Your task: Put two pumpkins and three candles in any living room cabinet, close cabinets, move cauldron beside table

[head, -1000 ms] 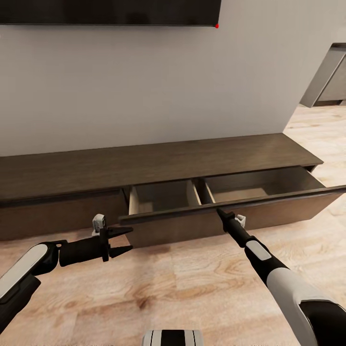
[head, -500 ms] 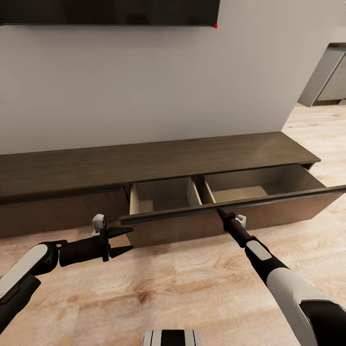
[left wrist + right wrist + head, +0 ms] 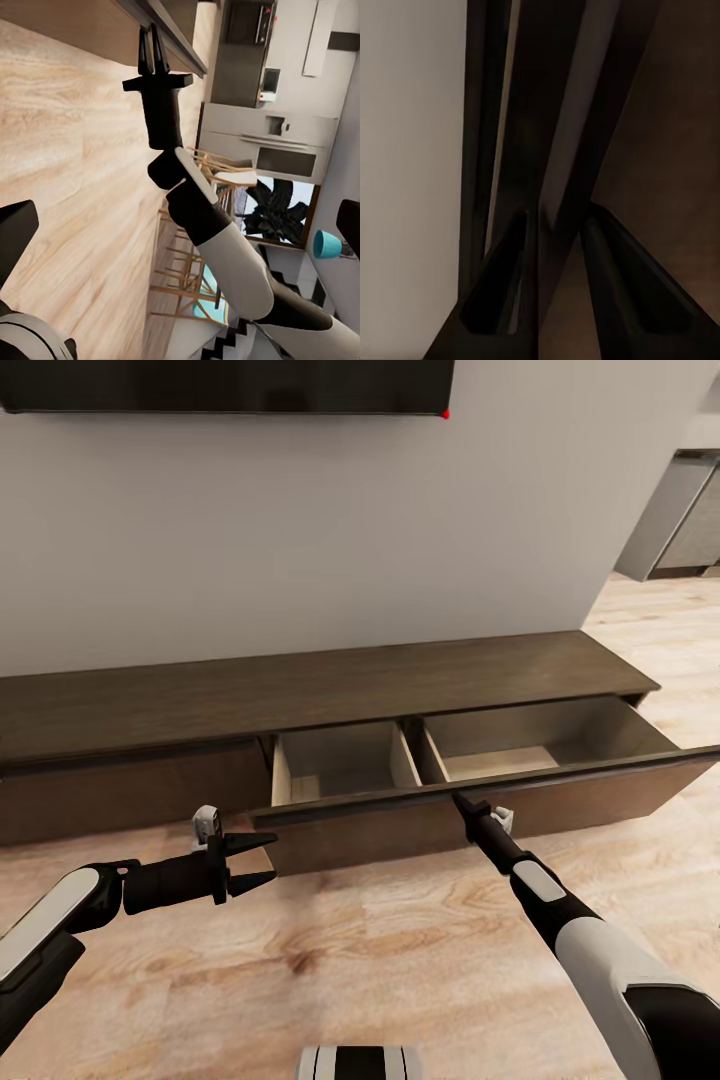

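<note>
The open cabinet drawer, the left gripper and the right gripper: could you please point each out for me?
Cabinet drawer (image 3: 350, 830): head view, on its dark front panel.
Left gripper (image 3: 268, 859): head view, midway between its spread fingertips.
Right gripper (image 3: 457, 797): head view, at its fingertips by the drawer front's top edge.
</note>
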Controlling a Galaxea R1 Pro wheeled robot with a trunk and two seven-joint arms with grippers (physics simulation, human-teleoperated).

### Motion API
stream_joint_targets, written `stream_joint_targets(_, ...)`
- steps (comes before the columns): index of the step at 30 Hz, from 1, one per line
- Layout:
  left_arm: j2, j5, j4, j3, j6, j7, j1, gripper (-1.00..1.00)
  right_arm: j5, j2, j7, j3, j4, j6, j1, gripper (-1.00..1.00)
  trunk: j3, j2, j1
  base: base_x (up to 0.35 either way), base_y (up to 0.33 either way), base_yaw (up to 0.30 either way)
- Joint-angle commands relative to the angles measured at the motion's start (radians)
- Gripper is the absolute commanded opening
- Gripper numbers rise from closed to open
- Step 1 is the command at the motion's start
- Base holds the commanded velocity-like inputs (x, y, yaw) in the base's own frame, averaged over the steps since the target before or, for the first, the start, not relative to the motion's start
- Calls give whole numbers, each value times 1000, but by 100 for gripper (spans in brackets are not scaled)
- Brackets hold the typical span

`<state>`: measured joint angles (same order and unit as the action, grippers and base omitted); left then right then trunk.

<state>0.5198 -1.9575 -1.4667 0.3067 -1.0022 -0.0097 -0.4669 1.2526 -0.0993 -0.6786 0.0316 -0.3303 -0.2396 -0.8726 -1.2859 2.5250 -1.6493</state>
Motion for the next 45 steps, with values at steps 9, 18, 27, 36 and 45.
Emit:
stream_joint_targets(9, 1, -1, 0, 2, -1, -1, -1, 100, 1, 0, -7, 22, 2, -9, 0, -100, -1, 0, 0, -99, 0, 0)
stream_joint_targets(18, 1, -1, 0, 2, -1, -1, -1, 100, 1, 0, -7, 22, 2, -9, 0, -100, -1, 0, 0, -56, 0, 0)
stream_joint_targets(27, 1, -1, 0, 2, -1, -1, -1, 100, 1, 0, -7, 22, 2, -9, 0, -100, -1, 0, 0, -48, 0, 0)
stream_joint_targets(36, 0, -1, -1, 2, -1, -1, -1, 100, 1, -1, -7, 22, 2, -9, 0, -100, -1, 0, 0, -52, 0, 0)
stream_joint_targets(45, 0, -1, -1, 2, -1, -1, -1, 100, 1, -1, -7, 22, 2, -9, 0, -100, -1, 0, 0, -75, 0, 0)
